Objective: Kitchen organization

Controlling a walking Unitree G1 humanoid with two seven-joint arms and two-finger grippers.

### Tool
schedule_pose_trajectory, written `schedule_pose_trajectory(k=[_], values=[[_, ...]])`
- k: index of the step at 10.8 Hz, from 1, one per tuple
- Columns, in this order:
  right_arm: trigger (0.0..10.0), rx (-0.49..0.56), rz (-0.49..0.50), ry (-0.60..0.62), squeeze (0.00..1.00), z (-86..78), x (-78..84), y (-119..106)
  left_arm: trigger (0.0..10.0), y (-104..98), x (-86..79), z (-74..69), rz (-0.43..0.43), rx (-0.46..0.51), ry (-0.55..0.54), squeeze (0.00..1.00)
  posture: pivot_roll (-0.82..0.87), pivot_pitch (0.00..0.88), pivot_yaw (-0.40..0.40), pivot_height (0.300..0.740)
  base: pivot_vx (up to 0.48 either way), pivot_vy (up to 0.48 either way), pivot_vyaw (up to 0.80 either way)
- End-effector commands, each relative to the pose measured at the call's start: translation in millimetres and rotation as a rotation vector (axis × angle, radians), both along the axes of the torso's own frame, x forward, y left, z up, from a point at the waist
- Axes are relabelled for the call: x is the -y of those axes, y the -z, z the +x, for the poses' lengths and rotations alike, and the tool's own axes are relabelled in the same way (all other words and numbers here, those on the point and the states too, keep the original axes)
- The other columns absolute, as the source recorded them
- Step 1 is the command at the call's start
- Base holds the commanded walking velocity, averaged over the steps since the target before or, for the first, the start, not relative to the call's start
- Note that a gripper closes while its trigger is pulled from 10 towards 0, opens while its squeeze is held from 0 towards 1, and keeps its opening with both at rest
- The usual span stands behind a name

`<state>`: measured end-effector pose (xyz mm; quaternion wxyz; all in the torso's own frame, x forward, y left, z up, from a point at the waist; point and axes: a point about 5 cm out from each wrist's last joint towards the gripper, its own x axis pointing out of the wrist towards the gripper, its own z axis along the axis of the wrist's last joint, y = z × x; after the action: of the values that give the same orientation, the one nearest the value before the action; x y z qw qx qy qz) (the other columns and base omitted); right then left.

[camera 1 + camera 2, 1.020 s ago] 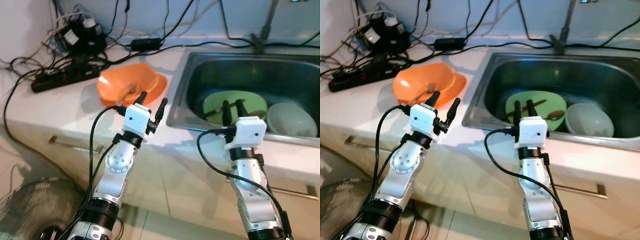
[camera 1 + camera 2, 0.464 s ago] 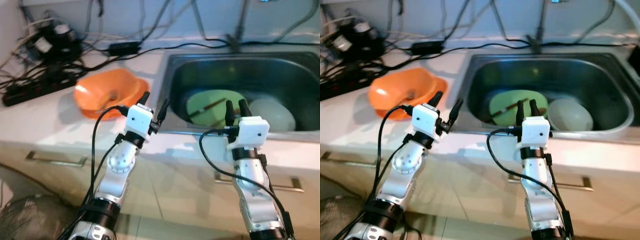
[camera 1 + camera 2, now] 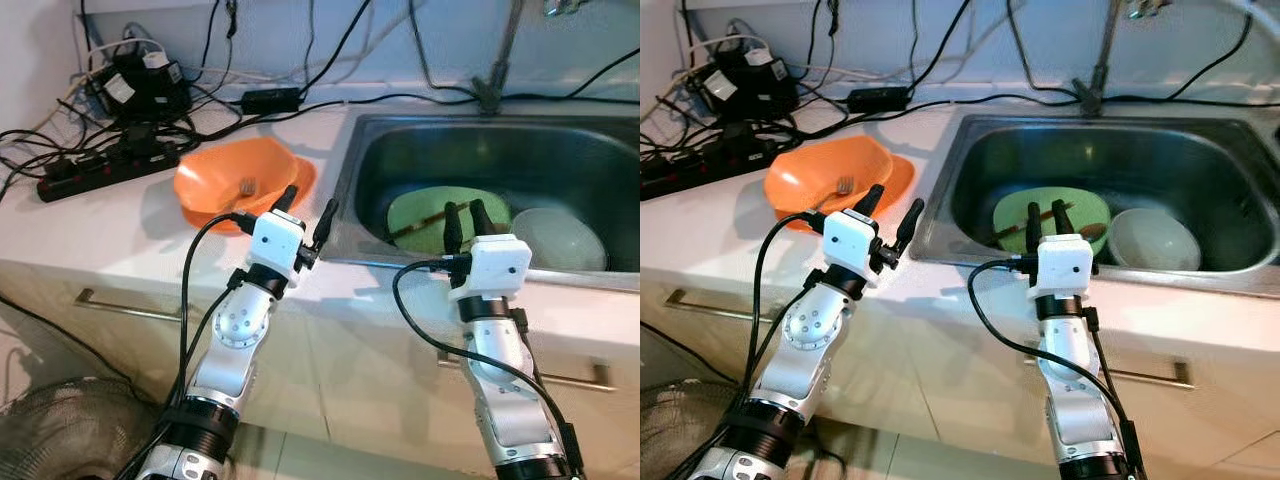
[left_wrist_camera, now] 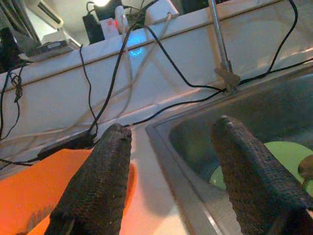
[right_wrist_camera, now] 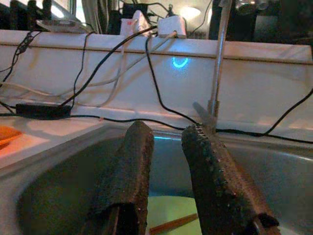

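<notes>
An orange dish (image 3: pixel 235 180) with a fork (image 3: pixel 248 185) in it lies on the white counter (image 3: pixel 120 225), left of the steel sink (image 3: pixel 345 225). In the sink sit a green plate (image 3: pixel 420 212) with chopsticks across it and a white bowl (image 3: pixel 555 238). My left gripper (image 3: pixel 308 203) hovers open over the counter's front edge, between the orange dish and the sink rim. Open by a narrow gap and holding nothing, my right gripper (image 3: pixel 463 213) is at the sink's front rim, in line with the green plate (image 5: pixel 168 213).
A black power strip (image 3: pixel 105 165), adapters and tangled cables crowd the counter's back left. The tap (image 3: pixel 497 75) rises behind the sink. Drawer handles (image 3: pixel 130 308) run along the cabinet front below. A floor fan (image 3: pixel 60 430) stands at the lower left.
The head camera has swung, so the whole picture shifted. Both grippers have shifted a little along the counter edge. Nothing was taken hold of or let go.
</notes>
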<state>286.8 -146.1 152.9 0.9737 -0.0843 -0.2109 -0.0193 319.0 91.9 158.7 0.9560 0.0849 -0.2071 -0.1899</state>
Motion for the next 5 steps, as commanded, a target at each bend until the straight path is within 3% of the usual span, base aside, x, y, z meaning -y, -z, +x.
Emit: schedule_pose_trajectory(k=[1, 5], values=[[10.0, 0.006, -0.007, 0.005, 0.0, 0.7, 0.7, -1.3, 10.0, -2.2, -2.0, -1.8, -0.002, 0.017, -0.008, 0.0, 0.02, 0.053, 0.137, 0.74, 0.0, -0.311, 0.0], [10.0, 0.007, -0.007, 0.006, 0.0, 0.7, 0.8, -1.3, 10.0, -2.2, -2.0, -1.8, -0.003, 0.017, -0.008, 0.0, 0.02, 0.053, 0.137, 0.74, 0.0, -0.311, 0.0]])
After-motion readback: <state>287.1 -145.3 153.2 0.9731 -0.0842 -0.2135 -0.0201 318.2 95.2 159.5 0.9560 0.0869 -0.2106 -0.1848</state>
